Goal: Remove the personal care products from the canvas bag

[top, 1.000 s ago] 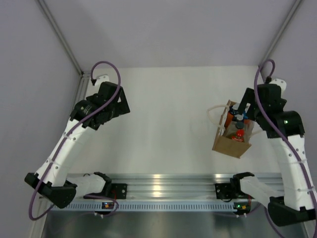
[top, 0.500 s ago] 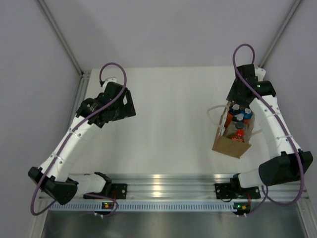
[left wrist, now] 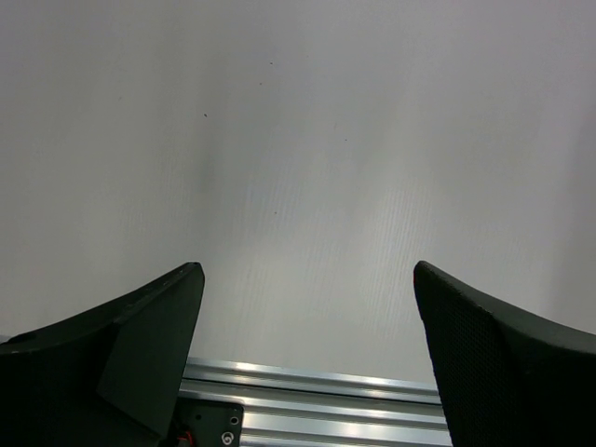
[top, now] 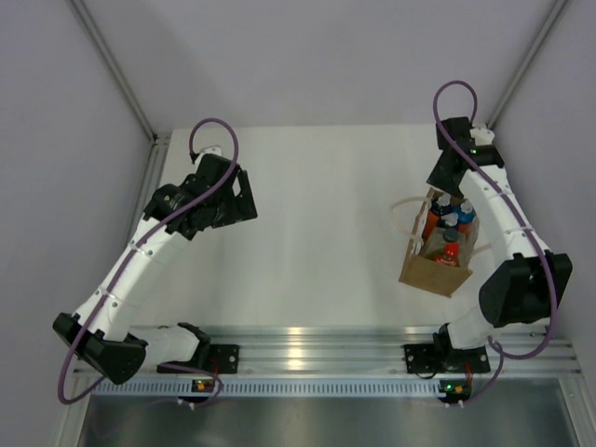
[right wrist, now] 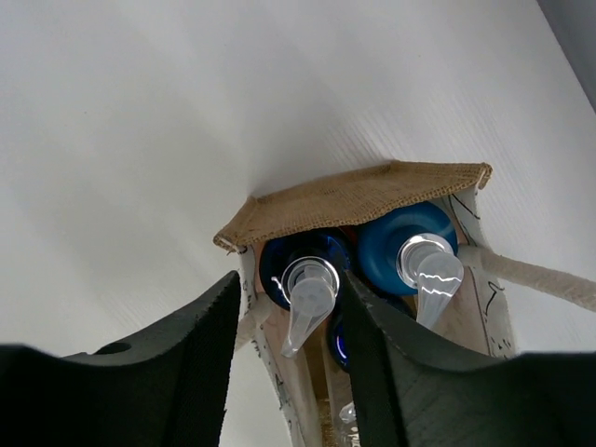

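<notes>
Canvas bag is seen packed with bottles, none set out on the bench yet; the dark-blue-capped pump bottle is straddled by the part-spread right jaws, while the left jaws are spread with nothing between them.

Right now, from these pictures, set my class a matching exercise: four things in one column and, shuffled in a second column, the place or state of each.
Column one
1. left claw
2. right claw
3. bag
4. red-capped bottle

Column two
A. inside the bag, at the end nearest the arm bases
B. open, over bare table
C. standing on the right half of the table
D. set either side of a pump top on a dark-blue cap

Pairs: 1-B, 2-D, 3-C, 4-A
</notes>
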Controlling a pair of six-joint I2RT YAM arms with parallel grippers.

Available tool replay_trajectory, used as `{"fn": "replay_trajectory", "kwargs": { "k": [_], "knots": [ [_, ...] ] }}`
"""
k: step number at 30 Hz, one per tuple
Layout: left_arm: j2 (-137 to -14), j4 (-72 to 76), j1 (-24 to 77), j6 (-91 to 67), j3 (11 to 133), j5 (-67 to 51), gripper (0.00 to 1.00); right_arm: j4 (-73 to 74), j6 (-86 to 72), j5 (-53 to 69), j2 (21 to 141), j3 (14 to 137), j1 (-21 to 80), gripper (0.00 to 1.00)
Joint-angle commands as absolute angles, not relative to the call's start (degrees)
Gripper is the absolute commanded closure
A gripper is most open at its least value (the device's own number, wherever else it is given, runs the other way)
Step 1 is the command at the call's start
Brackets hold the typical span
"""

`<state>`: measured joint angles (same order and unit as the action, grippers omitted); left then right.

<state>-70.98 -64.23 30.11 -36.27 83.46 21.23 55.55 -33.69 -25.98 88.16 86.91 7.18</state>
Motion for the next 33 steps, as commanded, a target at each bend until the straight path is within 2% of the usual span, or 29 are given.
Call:
{"fn": "replay_trajectory", "kwargs": {
  "k": [1,11,21,33],
  "knots": [
    [-69.5,-63.5,30.2,-35.8,83.4,21.4,0.02,51.5,-36.3,-25.4,87.4,85.7,6.3,0.56],
    [-69.9,-63.5,30.3,-35.5,83.7,21.3,0.02,50.9,-39.7,-27.6,86.1,82.1,6.2,0.57],
    [-70.0,-63.5,30.3,-35.3,83.4,21.2,0.02,50.9,-40.7,-28.3,85.6,81.8,6.2,0.63],
    [-70.5,-63.5,30.3,-35.2,83.4,20.2,0.02,51.0,-40.1,-28.0,85.3,83.1,6.2,0.62]
  ]
}}
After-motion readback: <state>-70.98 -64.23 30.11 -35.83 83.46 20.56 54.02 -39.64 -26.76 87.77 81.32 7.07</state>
